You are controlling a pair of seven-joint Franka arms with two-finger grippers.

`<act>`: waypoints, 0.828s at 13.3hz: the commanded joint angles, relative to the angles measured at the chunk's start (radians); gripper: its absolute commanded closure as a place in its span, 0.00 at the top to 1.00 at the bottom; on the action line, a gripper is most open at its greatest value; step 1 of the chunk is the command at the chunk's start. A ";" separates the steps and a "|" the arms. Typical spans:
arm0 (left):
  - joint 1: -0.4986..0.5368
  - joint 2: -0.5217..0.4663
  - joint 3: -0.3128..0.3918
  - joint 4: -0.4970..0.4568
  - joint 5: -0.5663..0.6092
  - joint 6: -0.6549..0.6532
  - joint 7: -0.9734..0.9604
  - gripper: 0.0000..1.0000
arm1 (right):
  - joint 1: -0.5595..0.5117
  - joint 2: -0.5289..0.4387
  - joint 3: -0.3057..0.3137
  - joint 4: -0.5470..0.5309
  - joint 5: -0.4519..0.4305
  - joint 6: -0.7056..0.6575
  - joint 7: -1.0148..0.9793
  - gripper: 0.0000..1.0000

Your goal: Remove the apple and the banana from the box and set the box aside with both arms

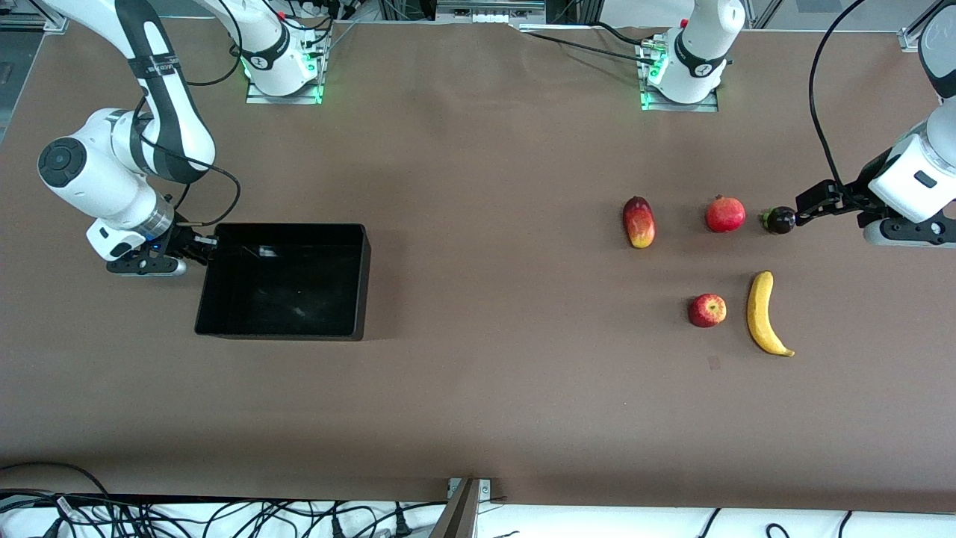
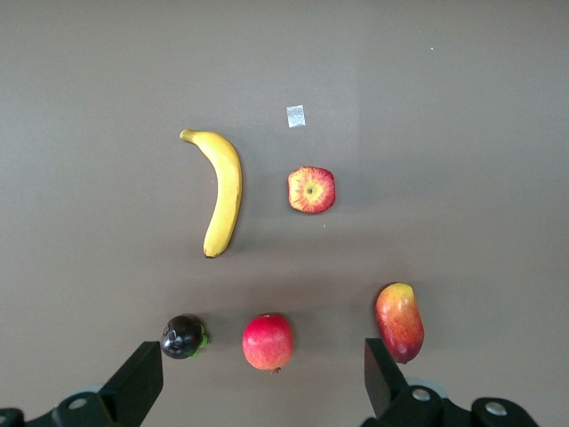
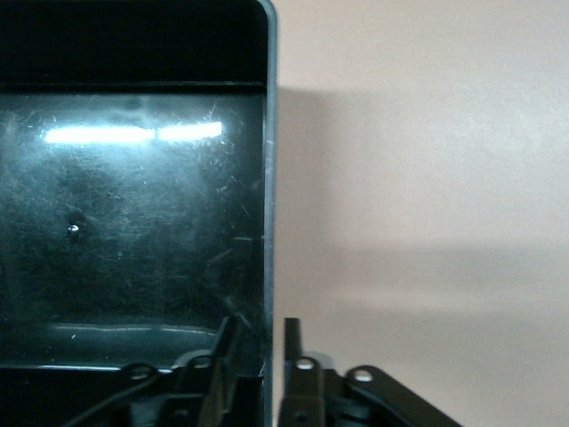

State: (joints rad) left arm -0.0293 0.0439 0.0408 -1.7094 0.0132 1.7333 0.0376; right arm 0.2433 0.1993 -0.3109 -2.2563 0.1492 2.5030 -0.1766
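The black box (image 1: 284, 280) lies at the right arm's end of the table. My right gripper (image 1: 203, 246) is at the box's end wall, one finger inside and one outside, opening to let go of the wall (image 3: 267, 178). The red apple (image 1: 706, 310) and the yellow banana (image 1: 765, 314) lie side by side at the left arm's end, nearer the front camera than the other fruits. My left gripper (image 1: 844, 209) is open and empty, up in the air beside the row of other fruits. In the left wrist view the apple (image 2: 311, 189) and the banana (image 2: 220, 191) lie apart from my left gripper (image 2: 262, 382).
A red-yellow mango (image 1: 638, 222), a red pomegranate (image 1: 725, 214) and a dark mangosteen (image 1: 779, 220) lie in a row farther from the camera than the apple. A small pale patch (image 2: 295, 116) marks the table near the apple.
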 commanded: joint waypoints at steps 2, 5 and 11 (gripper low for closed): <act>-0.024 0.013 0.024 0.057 -0.038 -0.049 0.033 1.00 | 0.007 -0.090 -0.010 0.019 0.016 -0.138 0.020 1.00; -0.024 0.014 0.024 0.077 -0.038 -0.066 0.036 1.00 | 0.007 -0.112 -0.022 0.209 0.001 -0.460 0.034 1.00; -0.024 0.016 0.028 0.077 -0.036 -0.061 0.096 1.00 | 0.014 -0.098 -0.036 0.625 -0.131 -0.978 0.022 1.00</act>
State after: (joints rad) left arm -0.0395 0.0454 0.0504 -1.6630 0.0003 1.6945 0.0813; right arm 0.2464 0.0746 -0.3388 -1.7423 0.0491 1.6280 -0.1564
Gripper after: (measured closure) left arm 0.000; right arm 0.000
